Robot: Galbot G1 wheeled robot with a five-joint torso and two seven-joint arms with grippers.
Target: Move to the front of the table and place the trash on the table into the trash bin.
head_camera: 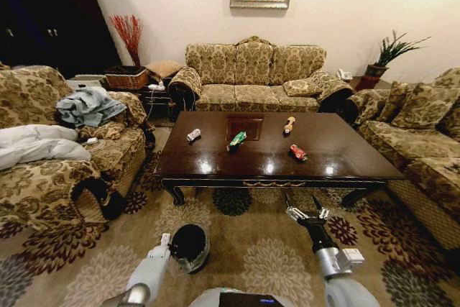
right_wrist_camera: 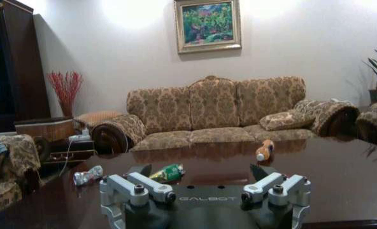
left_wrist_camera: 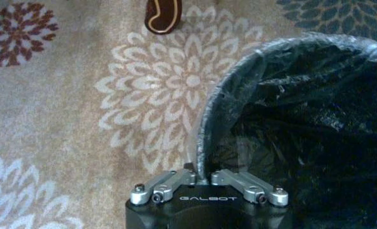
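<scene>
Clenched on the rim of the small round black trash bin [left_wrist_camera: 303, 119] with its crinkly clear liner, the left claw [left_wrist_camera: 203, 179] is held low over the floral carpet [left_wrist_camera: 112, 95]. Spread wide, the right claw [head_camera: 305, 213] is raised before the glossy dark brown wooden coffee table [head_camera: 323, 156] — four bits of trash are scattered there: silver wrapper [head_camera: 193, 135], green wrapper [head_camera: 236, 141], brown-orange bottle [head_camera: 289, 125], red wrapper [head_camera: 297, 152].

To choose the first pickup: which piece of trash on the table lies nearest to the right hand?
The red wrapper. It lies on the table's near right part, closest to the right hand; the others lie farther back or left.
</scene>
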